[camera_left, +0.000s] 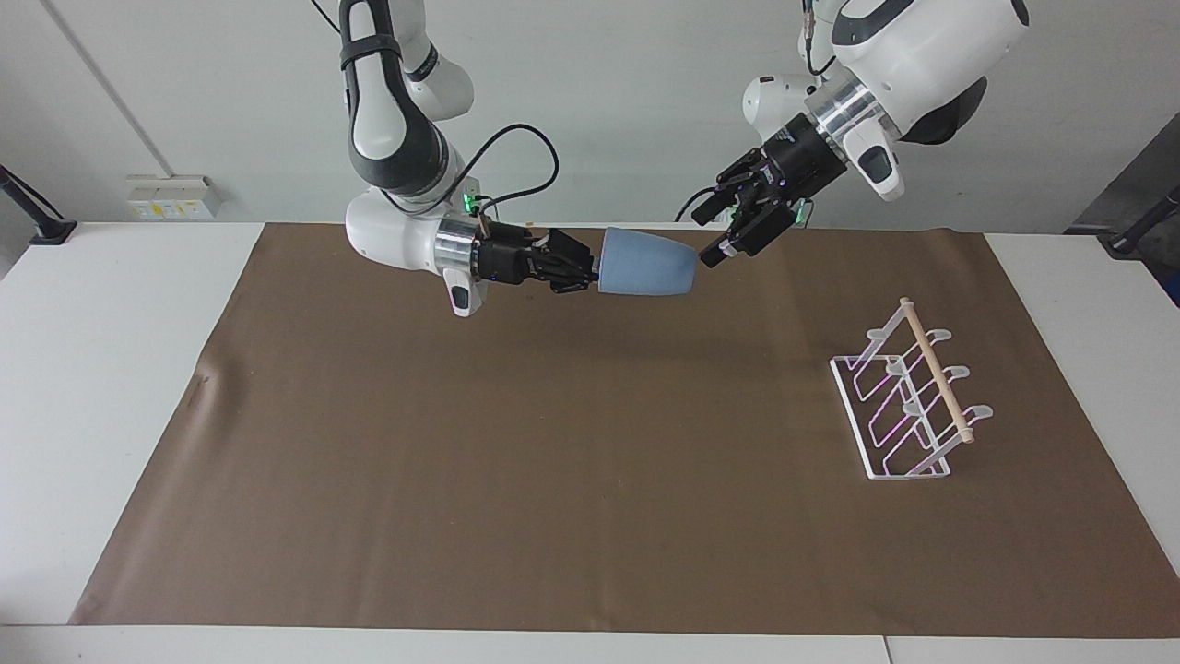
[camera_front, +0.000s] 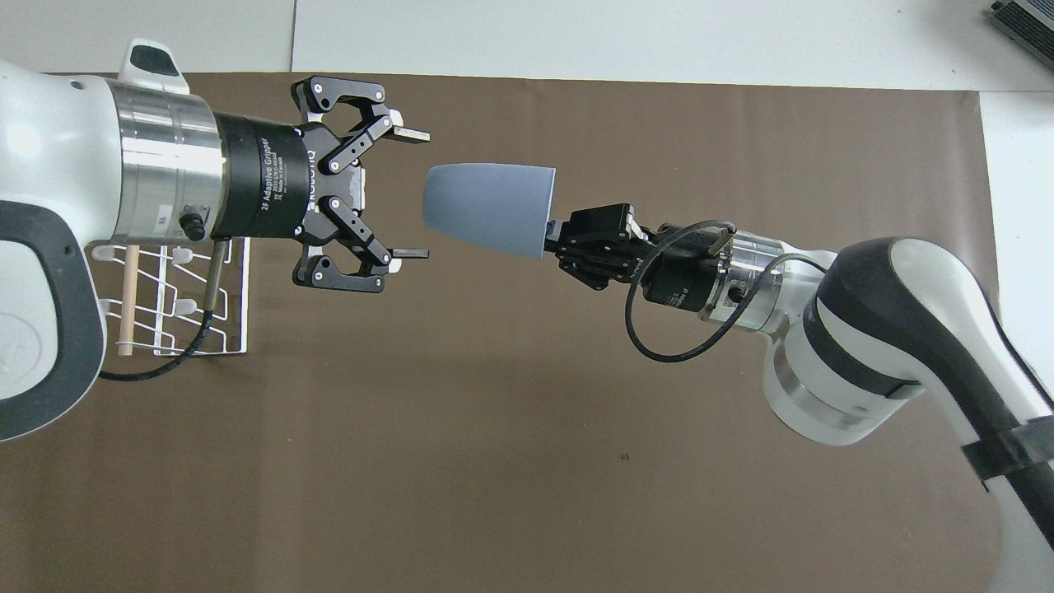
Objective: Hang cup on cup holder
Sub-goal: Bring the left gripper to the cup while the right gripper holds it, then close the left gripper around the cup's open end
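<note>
The light-blue cup (camera_left: 645, 263) lies on its side in the air over the mat. My right gripper (camera_left: 590, 267) is shut on its rim. It also shows in the overhead view (camera_front: 486, 206), where the right gripper (camera_front: 553, 235) holds the wide end. My left gripper (camera_left: 710, 238) is open just off the cup's narrow base, with its jaws spread wider than the base (camera_front: 416, 193). The white wire cup holder (camera_left: 908, 397) with its wooden rod stands on the mat toward the left arm's end. In the overhead view the left arm partly covers the cup holder (camera_front: 193, 313).
A brown mat (camera_left: 553, 461) covers most of the white table (camera_left: 92, 369). Nothing else stands on the mat. A black cable loops from the right wrist (camera_front: 659, 329).
</note>
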Motion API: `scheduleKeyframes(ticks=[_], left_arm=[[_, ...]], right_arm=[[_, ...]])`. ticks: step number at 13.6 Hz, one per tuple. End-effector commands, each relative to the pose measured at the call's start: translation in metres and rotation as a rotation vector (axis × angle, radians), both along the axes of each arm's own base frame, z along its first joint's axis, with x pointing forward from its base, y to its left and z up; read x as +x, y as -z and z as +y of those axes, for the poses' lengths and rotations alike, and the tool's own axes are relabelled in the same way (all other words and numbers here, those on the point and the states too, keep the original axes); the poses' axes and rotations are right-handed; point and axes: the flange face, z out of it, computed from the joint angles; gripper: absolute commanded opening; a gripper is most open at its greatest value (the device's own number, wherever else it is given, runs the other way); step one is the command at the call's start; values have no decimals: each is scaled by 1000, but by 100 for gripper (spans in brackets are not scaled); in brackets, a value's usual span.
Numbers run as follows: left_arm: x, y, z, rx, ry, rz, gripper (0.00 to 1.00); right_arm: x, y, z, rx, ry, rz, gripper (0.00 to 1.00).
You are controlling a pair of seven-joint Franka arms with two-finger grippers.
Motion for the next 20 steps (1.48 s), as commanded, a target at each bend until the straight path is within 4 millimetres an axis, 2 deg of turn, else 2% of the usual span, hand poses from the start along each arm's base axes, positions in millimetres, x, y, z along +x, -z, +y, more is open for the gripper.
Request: scheduleKeyframes(ticks=[1, 4, 6, 15, 16, 19, 20], left_arm=[[8, 13, -9, -20, -100, 68, 100], [16, 43, -26, 1, -121, 149, 100], [12, 44, -34, 13, -105, 147, 100], [7, 34, -32, 14, -99, 157, 100], [7, 33, -30, 15, -98, 153, 96], [7, 31, -29, 17, -93, 152, 13], [5, 30, -29, 17, -91, 149, 0]], right_arm=[[-3, -2, 0, 12, 25, -6, 0], [-4, -1, 1, 9, 25, -6, 0], [-5, -1, 3, 8, 22, -6, 0], [-5, -1, 3, 4, 20, -7, 0], [-5, -1, 3, 3, 21, -7, 0], [-5, -1, 3, 2, 20, -7, 0], [-5, -1, 3, 2, 20, -7, 0]])
